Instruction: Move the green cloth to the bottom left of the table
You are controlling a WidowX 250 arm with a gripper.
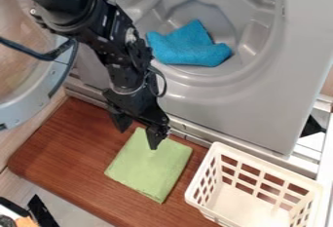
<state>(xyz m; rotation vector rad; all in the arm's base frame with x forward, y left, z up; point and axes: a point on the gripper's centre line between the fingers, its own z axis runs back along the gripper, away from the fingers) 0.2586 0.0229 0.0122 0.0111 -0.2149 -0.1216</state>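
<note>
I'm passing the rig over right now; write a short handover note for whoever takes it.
Gripper: fingers apart, at the upper edge of the green cloth; one overlaps the cloth in view, the other is just left of it. Contact: cannot tell.
Green cloth: folded flat on the wooden table, left of the white basket.
Blue cloth: inside the grey machine, not part of this job.
Done: no grasp visible.
Left: grasp the green cloth, move it to the table's bottom left, release.

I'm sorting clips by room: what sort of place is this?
Probably a laundry corner, perhaps a mock-up: a washer-like drum with a blue cloth inside, a round door standing open, and a white basket.
</note>
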